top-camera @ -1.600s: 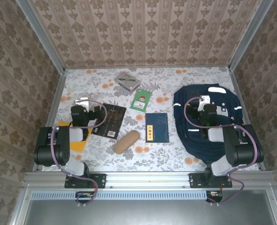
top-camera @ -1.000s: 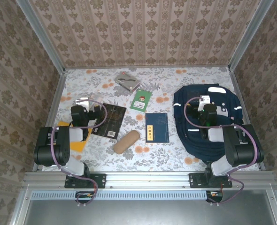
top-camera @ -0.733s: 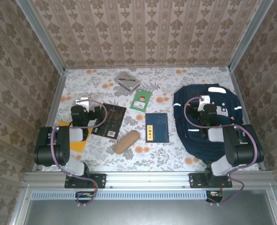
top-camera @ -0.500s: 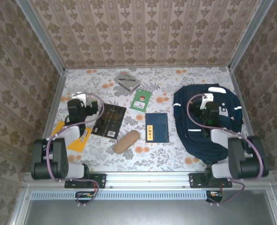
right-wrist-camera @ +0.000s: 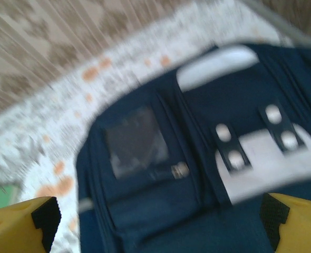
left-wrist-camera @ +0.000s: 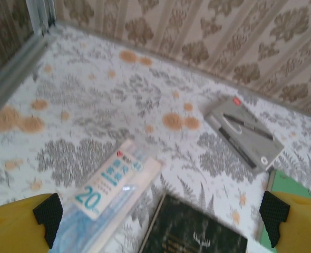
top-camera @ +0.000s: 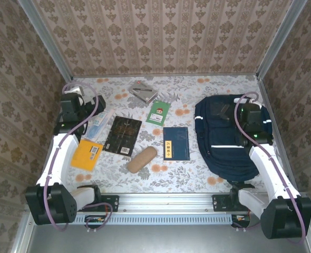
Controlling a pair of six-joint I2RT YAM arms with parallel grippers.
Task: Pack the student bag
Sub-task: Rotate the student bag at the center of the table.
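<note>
Both arms are stretched out long from their bases at the near edge. The left arm [top-camera: 60, 153] runs from about 7 o'clock up to 10 o'clock in the overhead view, and the left gripper [top-camera: 73, 96] is spread wide. In its wrist view [left-wrist-camera: 161, 219] the yellow fingers with black pads [left-wrist-camera: 47, 213] sit at the two bottom corners. The right arm [top-camera: 266, 163] goes from 5 o'clock up to about 3 o'clock. The right gripper [top-camera: 249, 109] is spread just as wide [right-wrist-camera: 158, 213], and nothing is held in either one.
</note>
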